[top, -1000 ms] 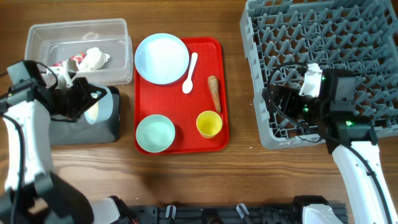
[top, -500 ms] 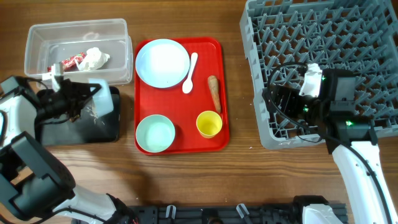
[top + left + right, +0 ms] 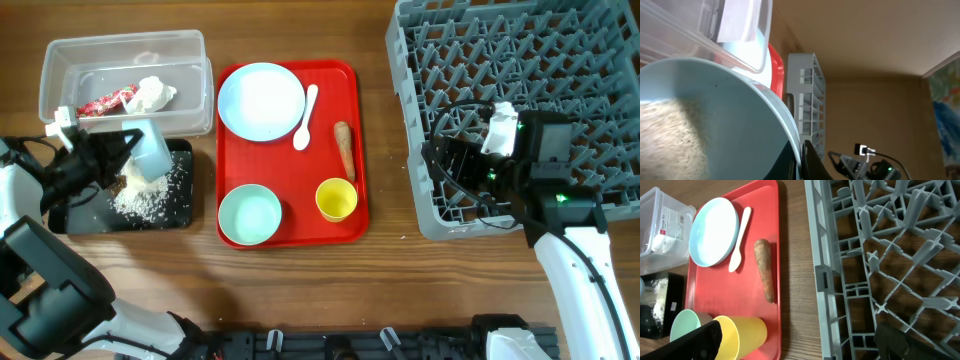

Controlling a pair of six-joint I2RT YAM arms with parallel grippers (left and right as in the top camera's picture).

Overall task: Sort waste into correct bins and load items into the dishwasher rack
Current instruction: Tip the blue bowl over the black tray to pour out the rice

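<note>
Rice (image 3: 140, 195) has been tipped onto black tray (image 3: 80, 218) from bowl (image 3: 152, 150), light but slick, rim-clamped by L gripper (image 3: 122, 155); R gripper (image 3: 452, 165) held apart.

We see a wood-grain surface (image 3: 300, 290), a glossy red plastic tray (image 3: 300, 170), a smooth clear plastic tub (image 3: 125, 40), and a matt grey plastic rack (image 3: 520, 50).

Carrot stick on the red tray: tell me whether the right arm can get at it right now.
Probably yes. The carrot stick lies bare on the red tray, nothing over it, and the right gripper is open and empty, over the dishwasher rack's left edge.
</note>
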